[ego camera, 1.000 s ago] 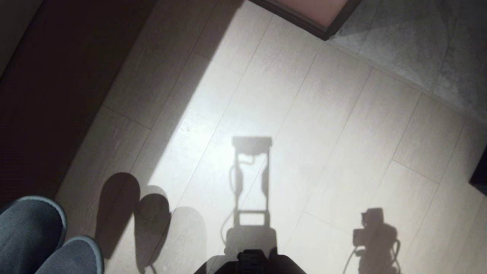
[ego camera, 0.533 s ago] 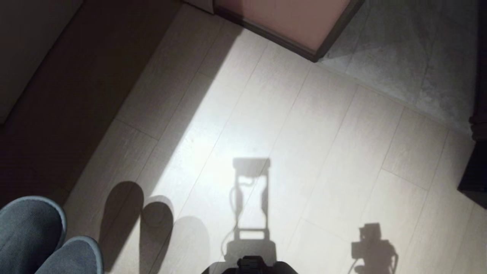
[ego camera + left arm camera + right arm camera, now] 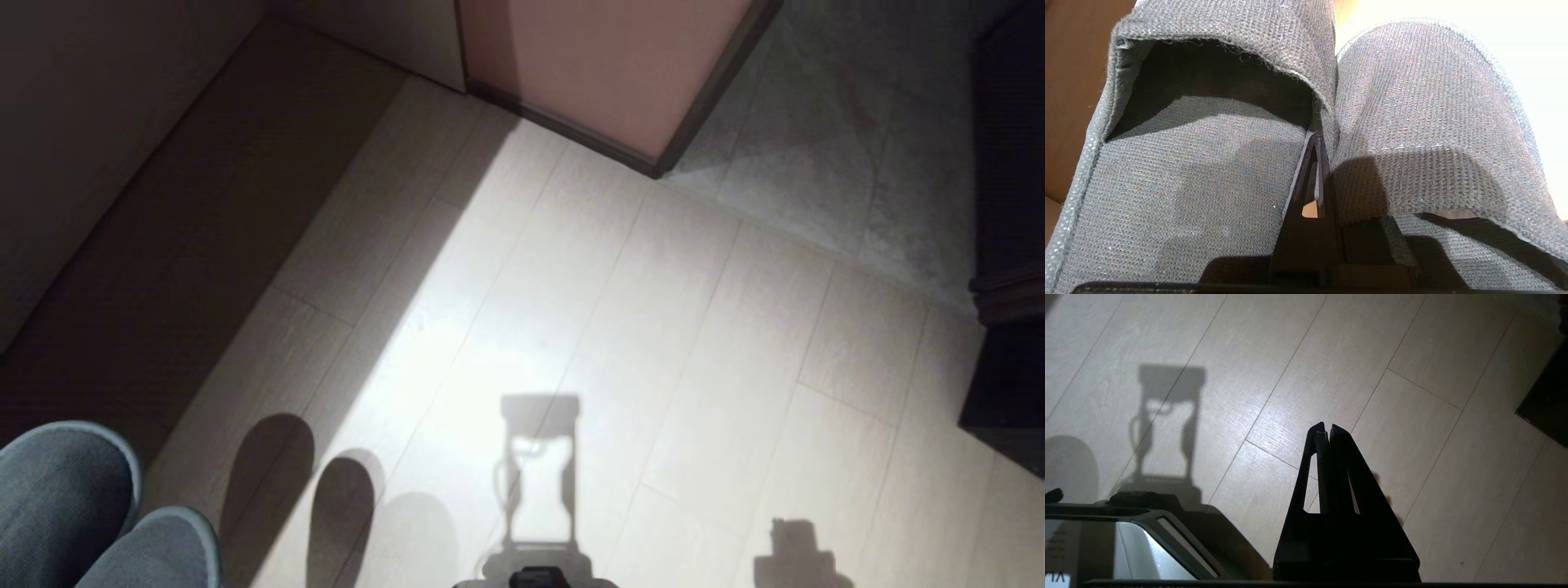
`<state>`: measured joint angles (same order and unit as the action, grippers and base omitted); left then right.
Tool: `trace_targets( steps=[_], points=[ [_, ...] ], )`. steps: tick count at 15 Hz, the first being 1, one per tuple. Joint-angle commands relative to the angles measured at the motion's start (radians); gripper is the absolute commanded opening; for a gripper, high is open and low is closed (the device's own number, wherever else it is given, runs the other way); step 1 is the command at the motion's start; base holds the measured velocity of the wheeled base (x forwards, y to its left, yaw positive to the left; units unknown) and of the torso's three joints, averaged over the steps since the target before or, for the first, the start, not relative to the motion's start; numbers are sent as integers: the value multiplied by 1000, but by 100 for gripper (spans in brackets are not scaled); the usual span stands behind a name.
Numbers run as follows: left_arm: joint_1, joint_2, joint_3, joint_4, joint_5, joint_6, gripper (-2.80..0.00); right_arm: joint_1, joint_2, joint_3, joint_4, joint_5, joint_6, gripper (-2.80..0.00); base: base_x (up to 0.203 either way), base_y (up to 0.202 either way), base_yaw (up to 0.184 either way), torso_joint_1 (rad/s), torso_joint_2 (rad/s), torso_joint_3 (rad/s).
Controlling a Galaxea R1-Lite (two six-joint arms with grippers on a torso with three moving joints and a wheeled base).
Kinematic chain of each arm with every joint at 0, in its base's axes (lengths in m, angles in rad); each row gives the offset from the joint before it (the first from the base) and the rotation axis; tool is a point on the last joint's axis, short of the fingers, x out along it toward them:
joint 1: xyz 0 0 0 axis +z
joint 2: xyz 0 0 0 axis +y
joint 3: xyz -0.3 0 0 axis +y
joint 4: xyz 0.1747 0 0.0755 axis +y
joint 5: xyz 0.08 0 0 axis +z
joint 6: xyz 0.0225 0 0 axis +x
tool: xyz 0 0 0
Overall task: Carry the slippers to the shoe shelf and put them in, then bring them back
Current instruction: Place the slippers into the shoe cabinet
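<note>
The slippers [image 3: 61, 490] are a grey-blue fabric pair; their rounded toes poke into the head view at the lower left, above the floor. In the left wrist view they fill the picture side by side: one [image 3: 1188, 175] shows its dark foot opening, the other [image 3: 1425, 102] its wide upper band. My left gripper [image 3: 1315, 141] is shut between them, pinching their inner edges together. My right gripper [image 3: 1327, 430] hangs shut and empty over bare floor. The shoe shelf is out of view.
Pale wood-plank floor [image 3: 571, 286] lies ahead, lit in the middle. A pinkish panel with a dark base [image 3: 588, 73] stands at the far centre, beige panels [image 3: 90, 122] at the left, grey stone-like tile at the far right, dark furniture [image 3: 1008, 269] on the right edge.
The whole head view has slid down the picture as the camera tilted up, showing more of the pinkish panel and the beige panels. The slippers and both grippers kept still.
</note>
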<state>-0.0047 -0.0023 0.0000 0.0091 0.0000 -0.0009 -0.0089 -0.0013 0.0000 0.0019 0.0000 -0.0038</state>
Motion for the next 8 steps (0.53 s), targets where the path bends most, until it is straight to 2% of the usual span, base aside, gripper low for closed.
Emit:
trace_targets(
  steps=[1,8],
  points=[
    [0,1,0,0,0,-1,-280,0,-2,0,0,0,-1,-280,0,0,0,4,5,212],
    [1,2,0,0,0,-1,-280,0,-2,0,0,0,-1,-280,0,0,0,1,1,198]
  ],
)
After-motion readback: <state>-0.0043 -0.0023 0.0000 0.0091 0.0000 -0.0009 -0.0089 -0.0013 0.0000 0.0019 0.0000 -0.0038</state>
